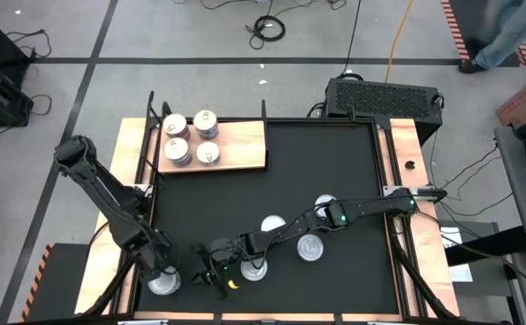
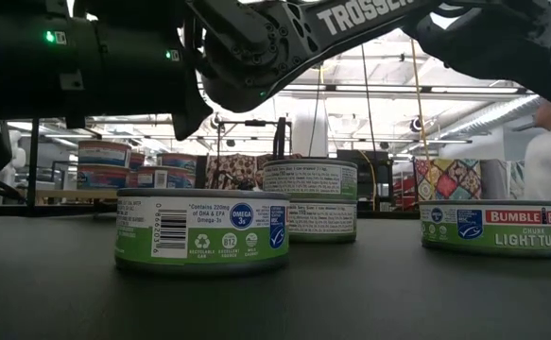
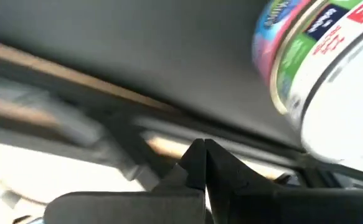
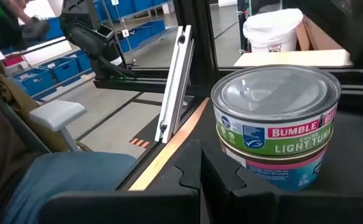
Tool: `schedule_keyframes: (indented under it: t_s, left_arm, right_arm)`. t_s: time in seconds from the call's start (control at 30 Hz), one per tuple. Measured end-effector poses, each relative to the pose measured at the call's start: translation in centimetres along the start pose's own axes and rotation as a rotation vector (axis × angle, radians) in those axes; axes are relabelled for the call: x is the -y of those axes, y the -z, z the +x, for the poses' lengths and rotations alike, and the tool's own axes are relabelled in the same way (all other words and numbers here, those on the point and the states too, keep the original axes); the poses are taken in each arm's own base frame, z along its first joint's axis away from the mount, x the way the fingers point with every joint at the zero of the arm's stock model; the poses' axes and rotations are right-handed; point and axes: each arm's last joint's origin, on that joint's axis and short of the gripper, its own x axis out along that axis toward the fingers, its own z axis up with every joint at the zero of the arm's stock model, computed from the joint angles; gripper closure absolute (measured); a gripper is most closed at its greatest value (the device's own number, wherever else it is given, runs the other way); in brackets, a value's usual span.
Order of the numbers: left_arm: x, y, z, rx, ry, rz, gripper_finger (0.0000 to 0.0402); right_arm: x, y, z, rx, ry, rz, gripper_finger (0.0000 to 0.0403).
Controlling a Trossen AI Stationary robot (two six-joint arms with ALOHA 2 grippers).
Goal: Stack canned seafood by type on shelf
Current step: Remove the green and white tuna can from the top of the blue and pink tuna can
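Four two-tin stacks stand on the wooden shelf (image 1: 240,144) at the far left. More tins stand on the black mat (image 1: 335,153): one (image 1: 326,206), another (image 1: 310,247), and two (image 1: 272,224) (image 1: 254,267) partly under my right arm. A two-tin stack (image 1: 163,283) (image 4: 274,124) stands at the near left corner. My left gripper (image 3: 201,163), shut, points steeply down beside that stack (image 3: 318,74). My right gripper (image 4: 200,171), shut, lies nearly level and points toward the table's left, just short of the stack.
In the low view one tin (image 2: 202,231) stands close, a stack of two (image 2: 311,200) behind it, and a tin (image 2: 490,227) to the right. The table's wooden left edge (image 4: 169,149) runs just beyond the corner stack. A person (image 1: 506,36) stands beyond the table's far right.
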Motion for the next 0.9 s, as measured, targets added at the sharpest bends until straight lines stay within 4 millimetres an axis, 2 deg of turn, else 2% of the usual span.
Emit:
schedule_keyframes:
  t_s: [0.1,0.23,0.3,0.47,0.8,0.9]
  left_arm:
    - [-0.1,1.0,-2.7,0.073,-0.005,-0.002,0.0402]
    - [1.7,1.7,-4.8,0.209,0.222,0.096,0.0402]
    - [2.1,1.8,-4.8,0.224,0.261,0.127,0.0401]
    - [0.8,1.6,-4.6,0.292,0.117,0.071,0.0372]
    - [0.5,1.2,-4.1,0.309,0.107,0.036,0.0254]
    - [0.9,1.1,-3.8,0.314,0.151,0.052,0.023]
  right_arm:
    - [0.1,-0.1,-0.1,-0.016,0.003,0.008,0.0403]
    - [0.0,-0.2,-0.2,-0.055,-0.002,0.019,0.0403]
    - [0.0,-0.1,-0.2,-0.076,-0.005,0.023,0.0403]
    - [-0.7,-0.9,-0.4,-0.1,-0.01,0.005,0.0403]
    - [-0.9,-0.7,-0.5,-0.156,-0.006,0.005,0.0403]
    - [-0.7,-0.7,-0.6,-0.163,-0.002,0.009,0.0403]
